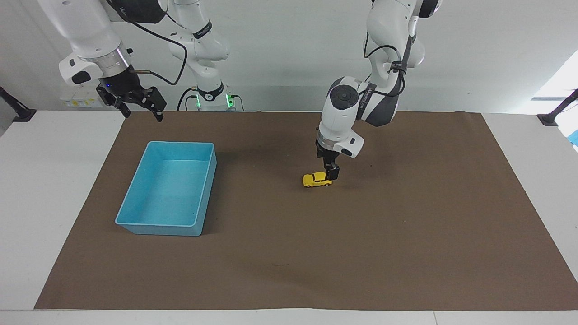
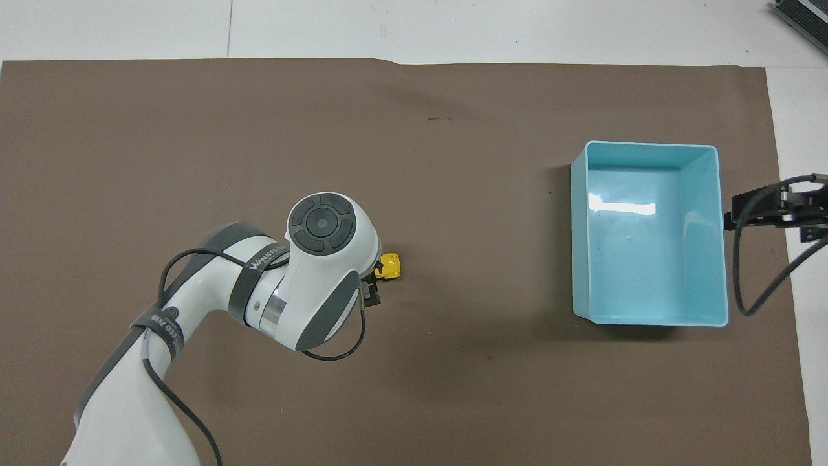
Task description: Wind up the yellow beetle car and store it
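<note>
The yellow beetle car (image 1: 315, 180) stands on its wheels on the brown mat, about mid-table; in the overhead view only its end toward the bin (image 2: 390, 266) shows past my left wrist. My left gripper (image 1: 332, 174) is above the car's end that lies toward the left arm's end of the table, fingers pointing down and open above it; one fingertip (image 2: 372, 296) shows beside the car, nearer to the robots. My right gripper (image 1: 141, 107) is open and empty, and waits in the air at the mat's edge by the bin.
An empty blue bin (image 1: 135, 221) stands on the mat toward the right arm's end; it also shows in the overhead view (image 2: 647, 320). The brown mat (image 1: 406, 248) covers most of the white table. The right arm's cable (image 2: 750, 285) hangs beside the bin.
</note>
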Controlling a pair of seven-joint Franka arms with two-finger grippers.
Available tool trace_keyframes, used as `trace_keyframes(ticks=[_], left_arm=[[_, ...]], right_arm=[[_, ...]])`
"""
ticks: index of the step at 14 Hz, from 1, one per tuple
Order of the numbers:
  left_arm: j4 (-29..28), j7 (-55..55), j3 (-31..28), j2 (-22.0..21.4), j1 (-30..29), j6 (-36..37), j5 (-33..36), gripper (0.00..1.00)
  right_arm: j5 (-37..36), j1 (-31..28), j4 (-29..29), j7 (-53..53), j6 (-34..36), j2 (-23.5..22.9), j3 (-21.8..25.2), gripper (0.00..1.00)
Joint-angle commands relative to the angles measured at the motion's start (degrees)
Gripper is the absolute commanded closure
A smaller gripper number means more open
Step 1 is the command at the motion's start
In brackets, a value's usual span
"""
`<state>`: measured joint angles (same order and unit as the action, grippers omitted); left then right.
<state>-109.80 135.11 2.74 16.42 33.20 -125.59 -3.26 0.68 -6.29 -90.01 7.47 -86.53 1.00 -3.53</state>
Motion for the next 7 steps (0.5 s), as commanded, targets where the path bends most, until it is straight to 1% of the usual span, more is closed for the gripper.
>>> trace_keyframes(ticks=[1, 3, 7], left_arm=[[-1.6, 1.7, -1.2, 1.2, 2.0, -3.7, 1.2, 0.00], [-2.3, 2.1, -1.2, 2.3, 2.3, -5.0, 1.3, 0.00], [-2.2, 1.7, -1.2, 2.6, 2.3, -5.1, 2.2, 0.00]], right_arm=[[0.7, -0.5, 0.8, -0.5, 0.5, -0.4, -0.4, 0.00], [0.7, -0.5, 0.8, -0.5, 0.5, -0.4, -0.4, 0.00], [0.7, -0.5, 0.8, -0.5, 0.5, -0.4, -0.4, 0.00]])
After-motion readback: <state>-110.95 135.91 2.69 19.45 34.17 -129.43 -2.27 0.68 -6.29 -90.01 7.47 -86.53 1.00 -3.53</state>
